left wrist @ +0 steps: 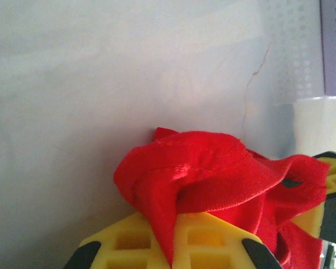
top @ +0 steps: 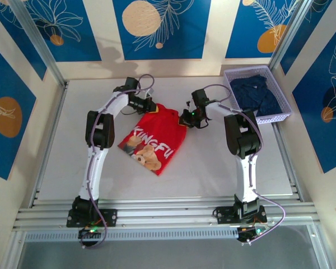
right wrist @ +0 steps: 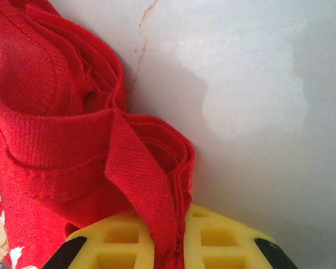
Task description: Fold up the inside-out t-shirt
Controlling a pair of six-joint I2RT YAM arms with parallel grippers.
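The inside-out t-shirt (top: pixel 157 137) lies bunched on the white table, bright red, with a tan-and-white print and white lettering facing up. At its far left corner my left gripper (top: pixel 149 106) is shut on a pinched fold of red cloth (left wrist: pixel 213 168); the yellow fingers (left wrist: pixel 129 241) meet on the fabric. My right gripper (top: pixel 186 119) is at the shirt's far right edge. It is shut on several stacked layers of a ribbed red hem (right wrist: pixel 140 174), squeezed between its yellow fingers (right wrist: pixel 224 241). The two grippers hold the far edge about a shirt's width apart.
A lilac plastic basket (top: pixel 252 70) with dark navy clothing (top: pixel 257 92) stands at the back right, close to the right arm. Bare white table (top: pixel 213 162) spreads in front of and beside the shirt. Metal rails frame the table's edges.
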